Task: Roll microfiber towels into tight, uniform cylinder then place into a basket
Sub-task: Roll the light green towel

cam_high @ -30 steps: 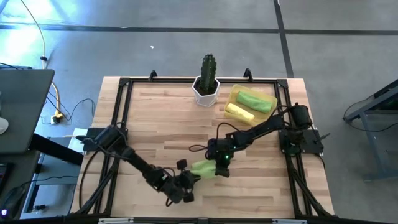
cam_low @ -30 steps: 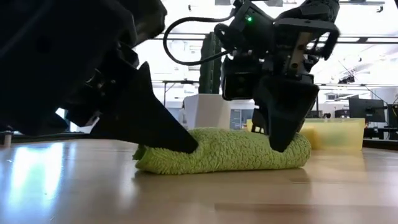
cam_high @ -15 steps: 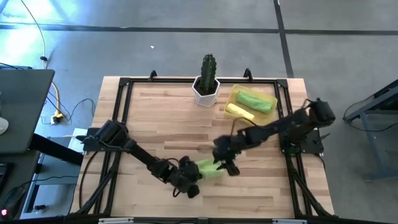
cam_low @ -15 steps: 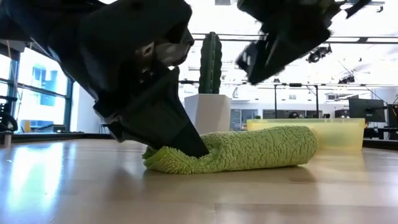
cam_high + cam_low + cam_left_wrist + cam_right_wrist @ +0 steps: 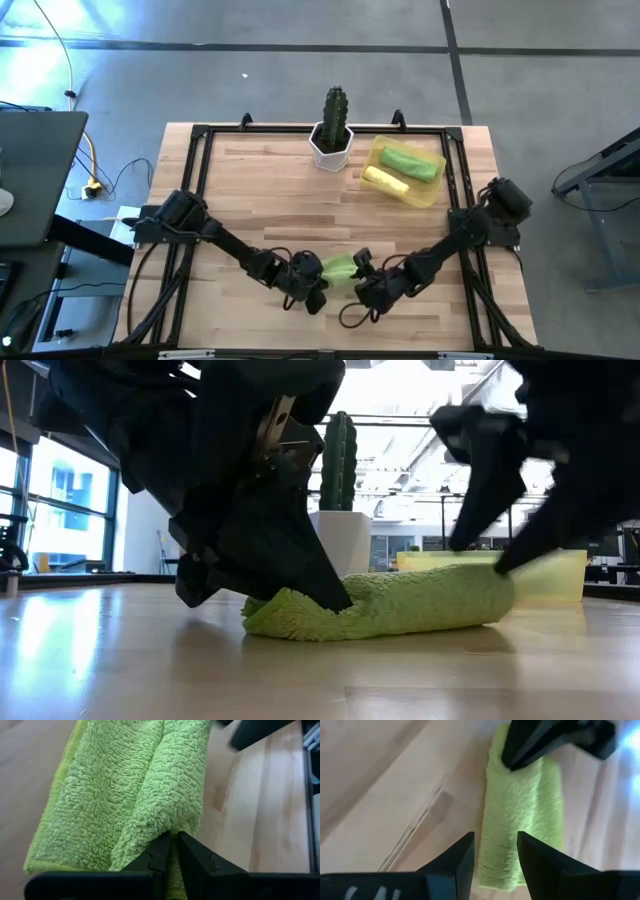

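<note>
A lime-green microfiber towel (image 5: 340, 267), rolled into a cylinder, lies on its side near the table's front edge; the low view shows it too (image 5: 420, 600). My left gripper (image 5: 314, 284) is shut on the roll's left end (image 5: 130, 795). My right gripper (image 5: 364, 280) hangs open just off the roll's right end (image 5: 525, 815) and touches nothing. The basket (image 5: 432, 193) stands at the far right and holds a green roll (image 5: 410, 162) and a yellow roll (image 5: 385, 181). My left gripper pinches a raised fold of the towel (image 5: 165, 820) at the roll's left end between its two fingertips. The fingers slant down onto it from the table's left (image 5: 325, 595). The roll lies flat on the table, with its left end flattened and spread a little.
A white pot with a cactus (image 5: 333, 140) stands at the far edge, left of the basket. A black frame (image 5: 195, 180) runs around the tabletop. Bare wood lies between the roll and the pot.
My right gripper has opened and let go of the roll's right end. It has risen, swung toward the near edge and rolled at the wrist. My left gripper has come down a little at the roll's left end and turned, and the roll has slid slightly right.
</note>
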Robot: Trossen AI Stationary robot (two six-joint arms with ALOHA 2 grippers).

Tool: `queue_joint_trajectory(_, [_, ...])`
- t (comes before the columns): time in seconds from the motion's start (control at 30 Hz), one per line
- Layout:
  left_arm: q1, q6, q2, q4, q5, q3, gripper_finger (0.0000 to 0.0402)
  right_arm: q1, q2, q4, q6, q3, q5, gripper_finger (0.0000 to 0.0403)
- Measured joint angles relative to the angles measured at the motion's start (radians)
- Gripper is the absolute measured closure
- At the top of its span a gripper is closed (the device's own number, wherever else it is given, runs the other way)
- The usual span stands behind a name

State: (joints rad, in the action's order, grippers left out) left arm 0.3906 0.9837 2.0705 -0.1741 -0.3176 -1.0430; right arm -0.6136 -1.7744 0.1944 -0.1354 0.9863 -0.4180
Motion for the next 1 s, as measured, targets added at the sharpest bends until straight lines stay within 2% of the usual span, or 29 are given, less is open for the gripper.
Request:
queue_joint_trajectory(0.17, [0.0,0.001,0.004,-0.038,0.026,0.001,0.0369,0.006,-0.062,-0.003,0.048,0.0,0.007,0.026])
queue_joint_trajectory(0.4, [0.001,-0.001,0.008,-0.08,0.106,0.003,0.0369,0.034,-0.115,-0.024,-0.027,0.004,-0.012,0.0245])
queue_joint_trajectory(0.57, [0.0,-0.004,0.007,-0.082,0.147,0.003,0.0369,0.055,-0.119,-0.026,0.045,0.005,0.003,0.0255])
queue_joint_trajectory(0.73, [0.0,-0.007,0.001,-0.081,0.168,0.004,0.0369,0.075,-0.12,-0.018,0.122,0.004,0.043,0.0291])
queue_joint_trajectory(1.0, [0.005,-0.076,-0.059,-0.051,0.222,0.008,0.0369,0.077,-0.121,-0.02,0.172,0.003,0.037,0.0387])
